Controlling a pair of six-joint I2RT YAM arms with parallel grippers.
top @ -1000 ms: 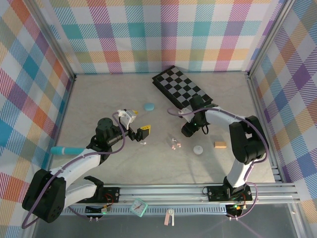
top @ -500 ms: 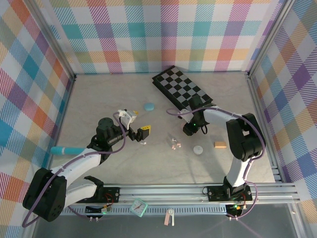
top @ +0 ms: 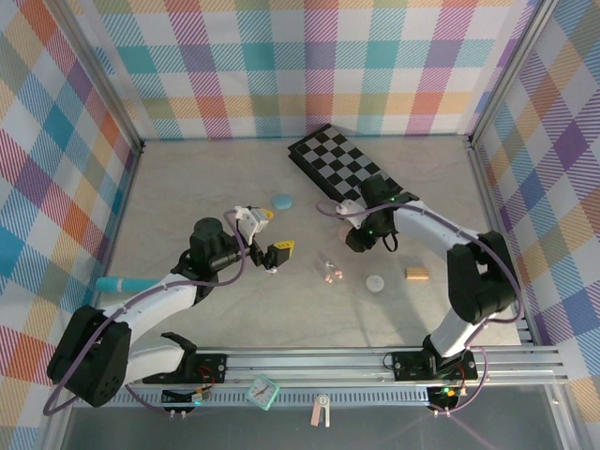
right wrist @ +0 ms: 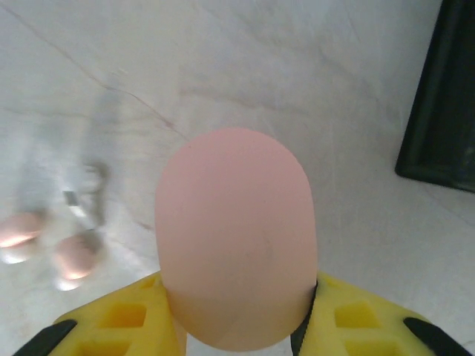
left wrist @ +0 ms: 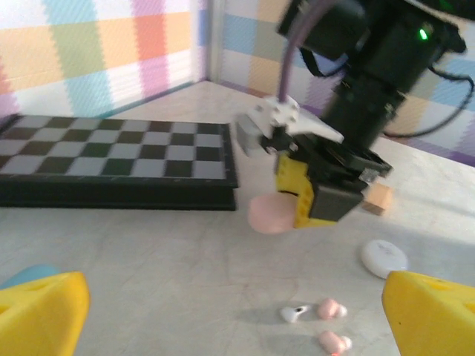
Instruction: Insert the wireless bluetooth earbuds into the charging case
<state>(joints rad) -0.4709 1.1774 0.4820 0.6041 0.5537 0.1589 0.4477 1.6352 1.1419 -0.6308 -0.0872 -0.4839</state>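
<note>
Three tiny earbuds [top: 330, 272] lie close together on the table: a white one [left wrist: 295, 314] and two pink ones [left wrist: 330, 308] [left wrist: 334, 341]. They appear blurred at the left of the right wrist view [right wrist: 74, 259]. My right gripper [top: 354, 242] is shut on a pink oval charging case [right wrist: 234, 237], held a little above the table just behind the earbuds; the case looks closed. My left gripper [top: 274, 258] stands open to the left of the earbuds, its yellow fingers [left wrist: 41, 315] wide apart with nothing between them.
A white case [top: 375, 282] lies right of the earbuds, and a small orange block [top: 416, 274] beyond it. A pale blue case [top: 281, 201] sits further back. The folded chessboard [top: 349, 169] lies behind the right gripper. A teal object [top: 127, 283] rests at the left.
My left gripper has moved right, closer to the earbuds, still open. The right arm's elbow has swung right while its gripper keeps the pink case in about the same place.
</note>
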